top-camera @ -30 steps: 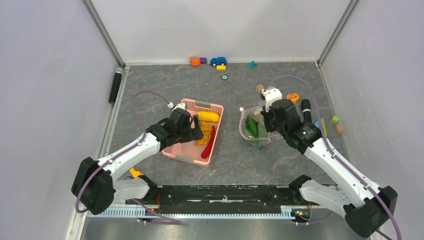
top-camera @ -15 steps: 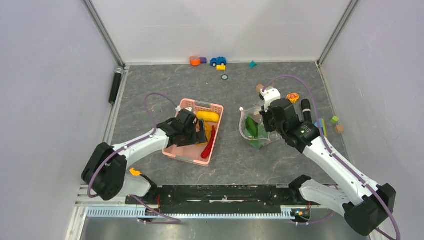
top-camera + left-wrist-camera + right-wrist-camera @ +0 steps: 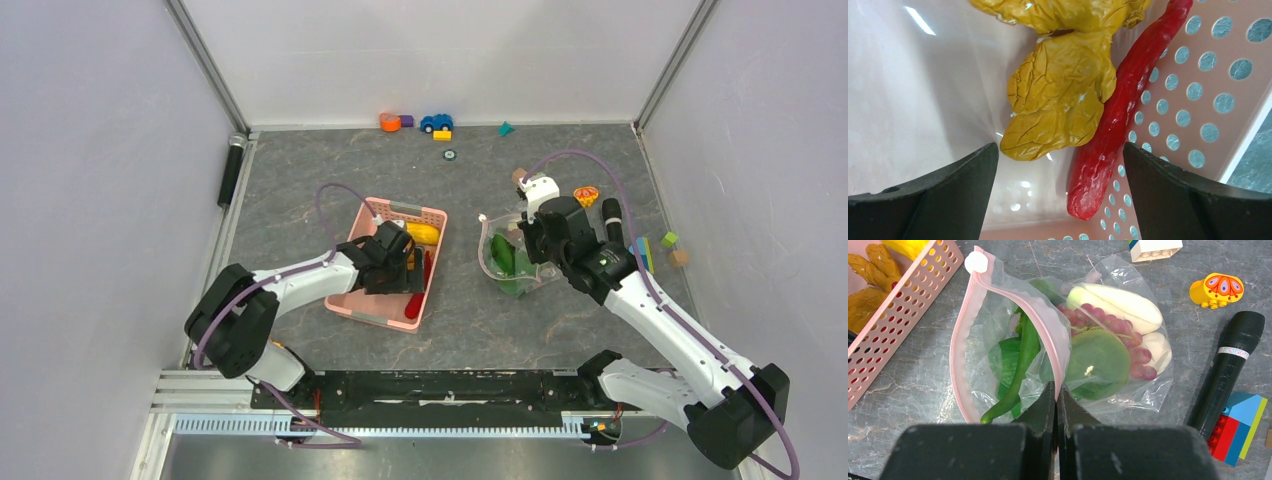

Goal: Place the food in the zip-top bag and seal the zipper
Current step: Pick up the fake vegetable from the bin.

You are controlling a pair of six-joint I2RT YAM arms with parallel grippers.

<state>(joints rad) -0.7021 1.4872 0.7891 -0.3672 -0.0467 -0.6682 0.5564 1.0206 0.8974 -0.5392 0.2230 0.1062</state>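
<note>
The clear zip-top bag lies right of centre, mouth open, with a white-stalked bok choy, grapes, a round green piece and a long green pepper inside. Its pinkish zipper ends in a white slider. My right gripper is shut on the zipper edge. My left gripper is open, low inside the pink basket, its fingers either side of a red chili and a yellow wrinkled piece. A yellow mango-like piece lies at the basket's far end.
A black microphone and coloured blocks lie right of the bag, with a yellow toy. A toy car and blocks sit at the back wall. A black cylinder lies at the left edge.
My left gripper has moved right and down into the basket, over the chili and yellow piece. My right gripper and the bag have barely moved.
</note>
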